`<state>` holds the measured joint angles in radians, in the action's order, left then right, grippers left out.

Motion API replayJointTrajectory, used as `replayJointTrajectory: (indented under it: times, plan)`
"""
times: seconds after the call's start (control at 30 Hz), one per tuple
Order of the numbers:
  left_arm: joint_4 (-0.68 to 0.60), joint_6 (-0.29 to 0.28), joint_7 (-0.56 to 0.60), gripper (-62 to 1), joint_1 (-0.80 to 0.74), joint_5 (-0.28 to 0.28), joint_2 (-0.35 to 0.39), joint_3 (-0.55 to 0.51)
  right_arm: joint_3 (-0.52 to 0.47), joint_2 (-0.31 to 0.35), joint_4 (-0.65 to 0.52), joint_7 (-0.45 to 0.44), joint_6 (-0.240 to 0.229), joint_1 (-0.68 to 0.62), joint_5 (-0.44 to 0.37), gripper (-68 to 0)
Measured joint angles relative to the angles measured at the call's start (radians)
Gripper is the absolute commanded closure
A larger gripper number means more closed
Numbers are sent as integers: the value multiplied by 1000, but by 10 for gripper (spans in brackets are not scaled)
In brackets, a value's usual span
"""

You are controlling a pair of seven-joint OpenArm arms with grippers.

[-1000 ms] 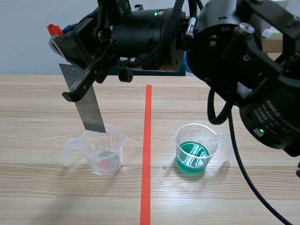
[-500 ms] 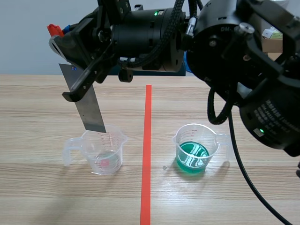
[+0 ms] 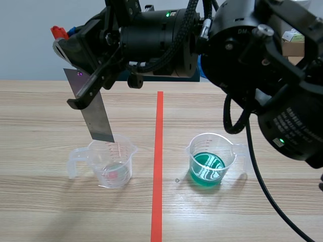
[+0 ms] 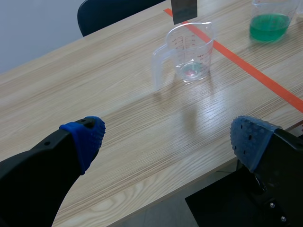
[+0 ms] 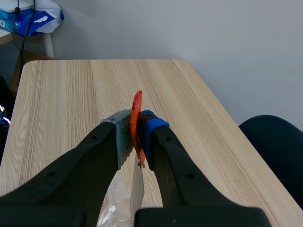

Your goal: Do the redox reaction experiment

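Note:
My right gripper [image 3: 81, 83] reaches in from the right across the picture's top and is shut, holding a grey metal strip [image 3: 94, 114]. The strip hangs tilted, its lower end at the rim of a clear measuring cup [image 3: 109, 164] holding a little clear liquid. A second cup [image 3: 209, 161] with green liquid stands right of the tape line. The right wrist view shows the fingers [image 5: 106, 142] pressed on an orange-red piece [image 5: 136, 118], the strip hanging below it. My left gripper [image 4: 166, 139] is open, raised near the table's front edge, with the clear cup [image 4: 187, 52] well ahead.
An orange-red tape line [image 3: 157, 161] runs down the table's middle between the cups. A cardboard box [image 3: 292, 44] sits at the back right. A dark chair [image 4: 109, 9] stands beyond the table's far edge. The table's near edge [image 4: 156, 198] lies under my left gripper.

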<state>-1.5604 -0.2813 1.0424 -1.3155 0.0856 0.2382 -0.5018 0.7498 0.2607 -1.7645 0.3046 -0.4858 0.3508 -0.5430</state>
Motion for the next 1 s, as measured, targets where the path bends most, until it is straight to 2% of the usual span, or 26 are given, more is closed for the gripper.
replayJointTrajectory:
  times: [0.87, 1.0]
  plan:
    - [0, 0, 0, -563, 0, 0, 0, 0, 0, 0, 0, -2, 0, 0, 0, -7]
    - [0, 0, 0, -563, 0, 0, 0, 0, -8, 40, -7, -33, -1, -2, -23, -7]
